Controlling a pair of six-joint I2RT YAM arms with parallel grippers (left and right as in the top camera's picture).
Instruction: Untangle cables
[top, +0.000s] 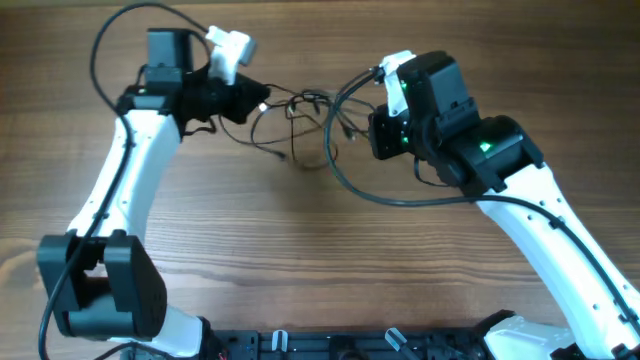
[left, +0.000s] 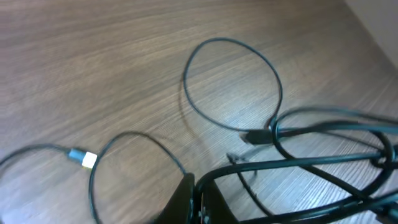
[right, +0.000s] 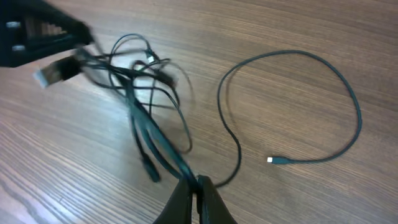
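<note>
Both tools are pinched fully shut on the cables (top: 298, 122). The left tool (left: 198, 198) has a strand nipped between its tips, and the right tool (right: 196, 193) clamps a couple of strands. The tangle is strung between the two, over the far part of the wooden surface (top: 320, 250). I'd draw the tools apart slowly and sideways, and ease off if loops cinch tight instead of slipping. One strand curls across the surface beside the right tool, ending in a small plug (right: 278, 160).
</note>
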